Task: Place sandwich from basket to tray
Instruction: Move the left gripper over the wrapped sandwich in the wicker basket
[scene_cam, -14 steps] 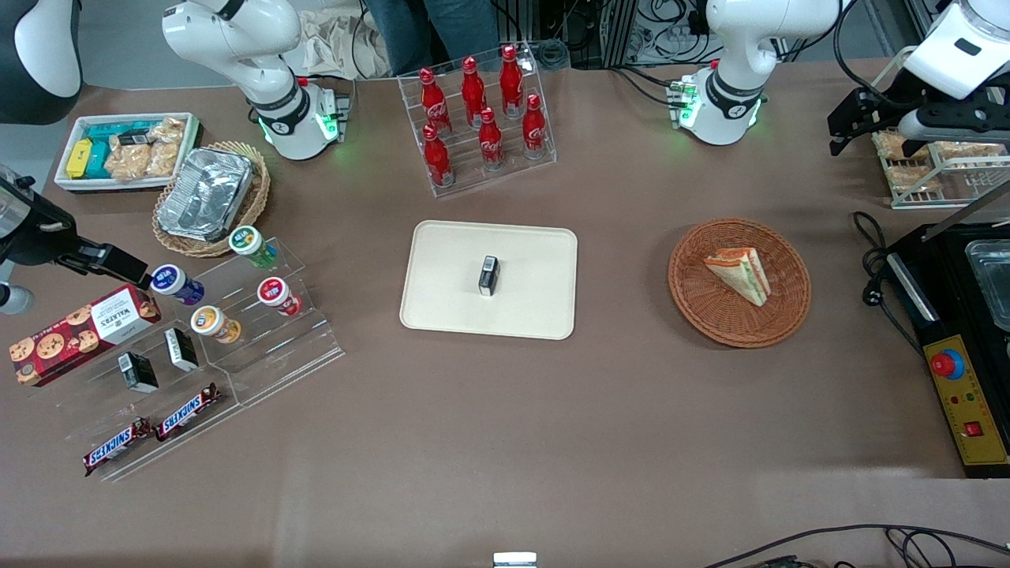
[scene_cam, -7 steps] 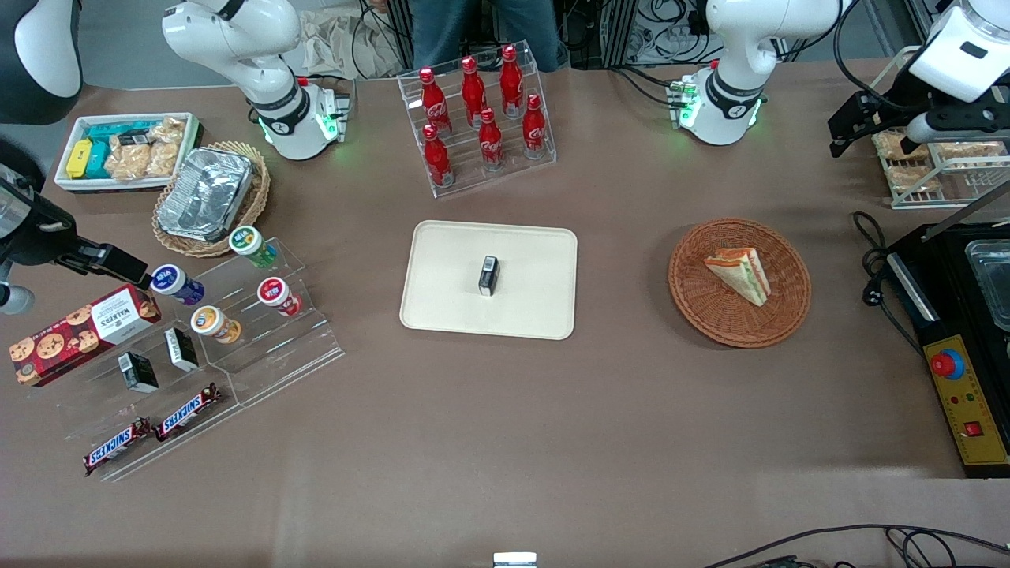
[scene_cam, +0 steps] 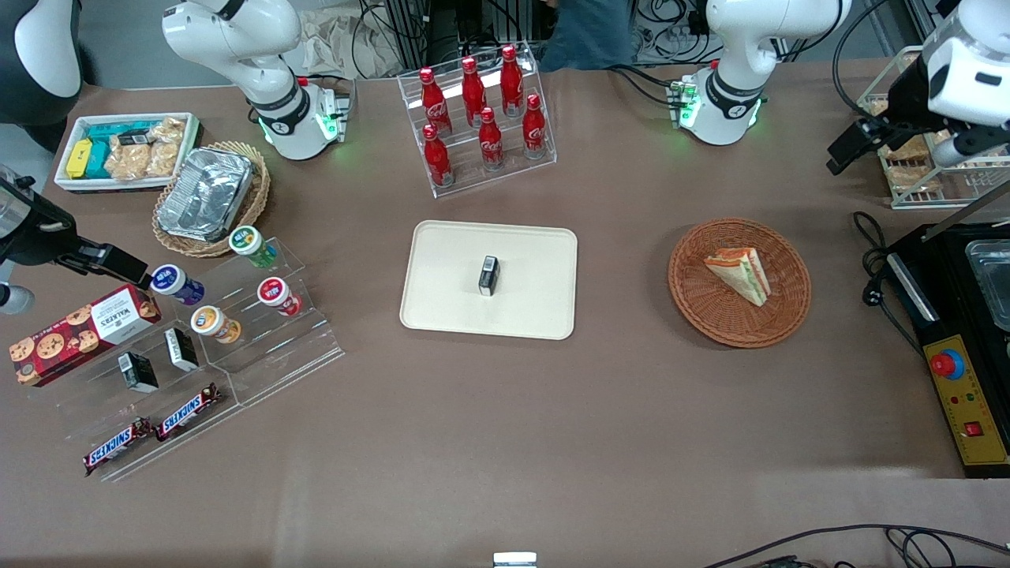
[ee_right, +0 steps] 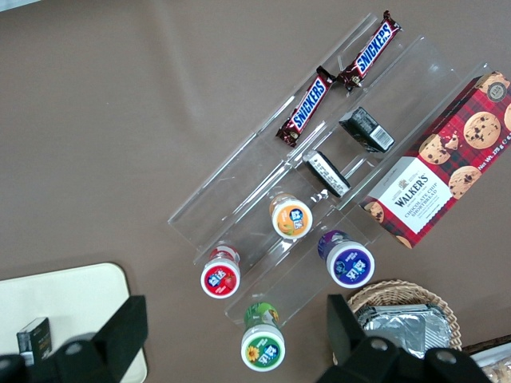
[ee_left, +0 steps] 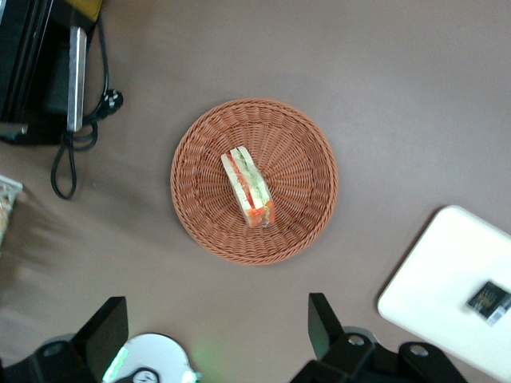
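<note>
The sandwich [scene_cam: 740,272] [ee_left: 247,185], a white-bread wedge with green, orange and red layers, lies in the round reddish-brown basket [scene_cam: 710,315] [ee_left: 303,159]. The cream tray [scene_cam: 450,260] [ee_left: 431,295] sits mid-table beside the basket and carries a small black box [scene_cam: 489,275] [ee_left: 489,300]. My left gripper [scene_cam: 848,148] [ee_left: 214,315] hangs high over the working arm's end of the table, farther from the front camera than the basket. It is open, its fingers spread wide with nothing between them, and well apart from the sandwich.
A wire rack of bagged snacks [scene_cam: 923,170] stands under the working arm. A black machine [scene_cam: 966,347] with a cable [scene_cam: 868,260] lies beside the basket. A cola bottle rack [scene_cam: 477,118] stands farther back than the tray. Acrylic shelves [scene_cam: 260,339] sit toward the parked arm's end.
The left arm's wrist has turned and the gripper has shifted slightly nearer the front camera above the snack rack. Sandwich, basket and tray have not moved.
</note>
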Robot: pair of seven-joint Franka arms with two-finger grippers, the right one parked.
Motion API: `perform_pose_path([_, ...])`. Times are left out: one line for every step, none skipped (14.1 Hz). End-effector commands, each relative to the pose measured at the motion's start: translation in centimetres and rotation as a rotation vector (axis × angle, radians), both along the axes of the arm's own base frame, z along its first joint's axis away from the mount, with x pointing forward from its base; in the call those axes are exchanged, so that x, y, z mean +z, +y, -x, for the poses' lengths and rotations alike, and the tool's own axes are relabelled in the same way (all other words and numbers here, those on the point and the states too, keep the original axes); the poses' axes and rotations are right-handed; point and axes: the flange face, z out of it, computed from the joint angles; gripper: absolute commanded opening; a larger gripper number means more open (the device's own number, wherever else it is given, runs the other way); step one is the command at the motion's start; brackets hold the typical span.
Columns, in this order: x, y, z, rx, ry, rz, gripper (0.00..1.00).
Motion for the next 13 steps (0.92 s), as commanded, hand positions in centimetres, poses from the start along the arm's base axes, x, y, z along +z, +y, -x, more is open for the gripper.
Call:
perform_pose_path([-1.6, -0.3, -1.3, 0.120, 0.010, -0.011, 1.00])
perform_pose_path([-2.6, -0.4, -1.8, 0.169, 0.018, -0.013, 1.00])
perform_pose_path([-3.6, -0.4, -2.1, 0.200, 0.028, -0.015, 1.00])
perform_pose_path([-4.5, -0.5, -2.4, 0.221, 0.036, -0.008, 1.00])
perform_pose_path([-5.5, -0.6, -2.6, 0.245, 0.035, -0.004, 1.00])
perform_pose_path([-6.5, -0.6, -2.7, 0.276, 0.029, -0.001, 1.00])
perform_pose_path([-7.5, -0.6, -2.9, 0.308, 0.020, 0.002, 1.00])
perform_pose_path([-8.5, -0.7, -2.9, 0.331, 0.017, 0.008, 1.00])
perform_pose_path([-9.9, -0.7, -3.0, 0.338, 0.021, 0.012, 1.00])
perform_pose_path([-11.1, -0.9, -3.2, 0.349, 0.027, 0.010, 1.00])
perform_pose_path([-12.7, -1.0, -3.5, 0.362, 0.032, 0.006, 1.00])
perform_pose_path([-13.8, -1.7, -3.4, 0.351, 0.023, 0.007, 1.00])
perform_pose_path([-15.2, -2.0, -3.2, 0.344, 0.012, 0.009, 1.00])
